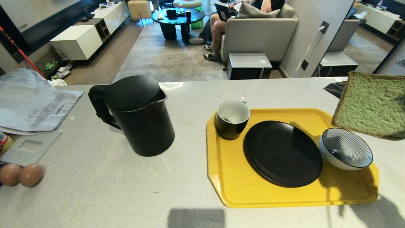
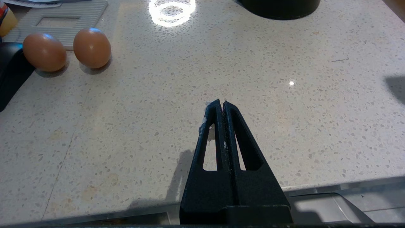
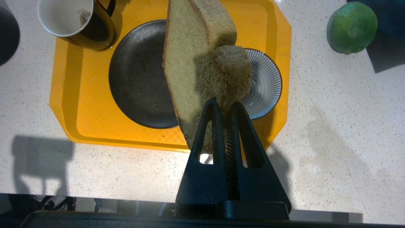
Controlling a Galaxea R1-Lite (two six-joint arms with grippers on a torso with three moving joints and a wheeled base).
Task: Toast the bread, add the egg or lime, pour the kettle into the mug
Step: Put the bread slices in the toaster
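A thick slice of pale green bread [image 1: 370,104] hangs tilted in the air over the right end of the yellow tray [image 1: 284,196]. My right gripper [image 3: 225,103] is shut on one pinched corner of the bread [image 3: 190,63]; the gripper itself is outside the head view. The black mug [image 1: 232,118], white inside, stands on the tray's far left corner. The black kettle [image 1: 139,117] stands on the counter left of the tray, lid shut. The lime [image 3: 352,27] lies on the counter beyond the tray's right side. The task's egg is out of view. My left gripper [image 2: 221,102] is shut and empty, low over the counter's front edge.
On the tray lie a black plate [image 1: 281,153] and a blue-striped white bowl [image 1: 345,148]. Two plain brown eggs [image 1: 30,174] sit at the counter's left edge, beside papers [image 1: 31,107] and a plastic bag. A person sits on a sofa beyond the counter.
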